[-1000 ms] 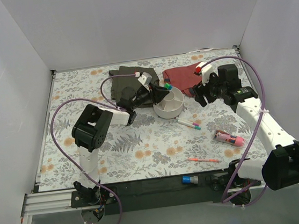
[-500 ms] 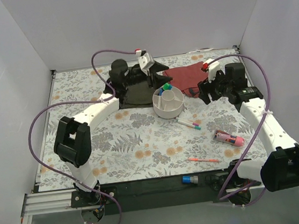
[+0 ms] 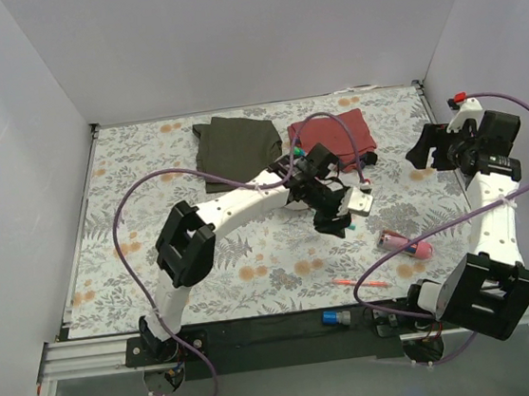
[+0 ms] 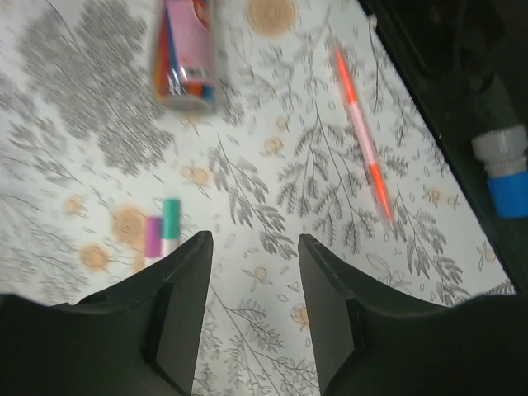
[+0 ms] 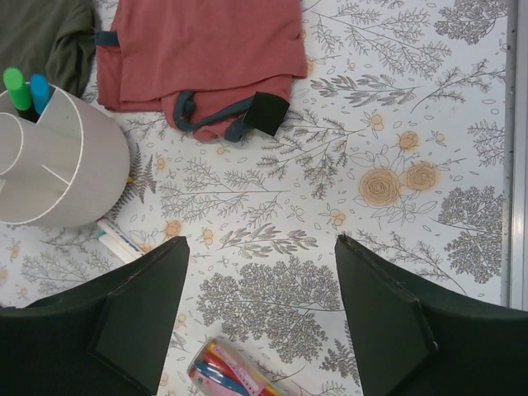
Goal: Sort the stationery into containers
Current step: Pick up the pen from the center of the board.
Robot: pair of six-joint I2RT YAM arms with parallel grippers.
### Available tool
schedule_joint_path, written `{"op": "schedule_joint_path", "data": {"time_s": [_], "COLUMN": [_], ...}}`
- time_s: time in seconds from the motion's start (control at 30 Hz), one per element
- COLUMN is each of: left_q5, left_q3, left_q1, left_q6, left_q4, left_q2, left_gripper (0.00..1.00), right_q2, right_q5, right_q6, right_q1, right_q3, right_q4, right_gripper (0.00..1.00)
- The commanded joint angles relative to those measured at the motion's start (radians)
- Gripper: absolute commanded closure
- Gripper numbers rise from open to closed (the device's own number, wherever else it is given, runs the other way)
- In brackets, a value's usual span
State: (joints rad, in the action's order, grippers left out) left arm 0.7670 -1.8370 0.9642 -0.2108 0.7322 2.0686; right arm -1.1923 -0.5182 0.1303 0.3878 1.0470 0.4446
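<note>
The round white bowl (image 5: 74, 177) sat in the middle of the flowery table (image 3: 147, 173). A green-capped marker (image 5: 15, 82) and a blue-capped marker (image 5: 37, 89) stood in it with their caps up.

The left gripper (image 4: 252, 247) hung just beside the bowl, on the side nearer the arm bases. Its jaws were partly open and it held nothing. Right under it, two thin white pens (image 4: 169, 227) lay side by side on the table, close to the bowl.

The fat pink tube (image 3: 406, 244) lay farther from the bowl, out to the near right. The pink-orange pen (image 3: 360, 283) lay even farther from the bowl, close to the near edge of the table. Past that edge, a short, fat blue-and-white object lay on the black rail (image 3: 260, 330).

The right gripper (image 5: 260, 247) was well to the right of the bowl, up above the table. Its jaws were wide apart, with nothing between them.

A red cloth (image 5: 206, 45) lay just behind the bowl, and an olive cloth (image 3: 234, 144) lay behind it to the left
</note>
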Motion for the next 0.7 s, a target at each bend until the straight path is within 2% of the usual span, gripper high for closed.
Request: {"op": "schedule_joint_path", "data": {"time_s": [0.0,0.3,0.67], "left_q5": [-0.092,-0.113,-0.110], "left_q3": [0.018,-0.097,-0.232], "left_q1": [-0.015,-0.005,0.002], "left_q6": [-0.122,-0.107,-0.053], "left_q4": [0.102,0.070,0.032], "left_q2": [0.005,0.137,0.294], "left_gripper": [0.56,0.59,0.63], "right_q2": [-0.021,-0.013,-0.107], "right_q5": [-0.138,-0.220,-0.267], "right_q6": [-0.027,0.052,0.137], "right_q1": [0.043,0.068,0.068], "right_q3": [0.045,0.011,0.048], "right_q4": [0.037,0.032,0.043], "right_gripper": [0.19,0.22,0.25]}}
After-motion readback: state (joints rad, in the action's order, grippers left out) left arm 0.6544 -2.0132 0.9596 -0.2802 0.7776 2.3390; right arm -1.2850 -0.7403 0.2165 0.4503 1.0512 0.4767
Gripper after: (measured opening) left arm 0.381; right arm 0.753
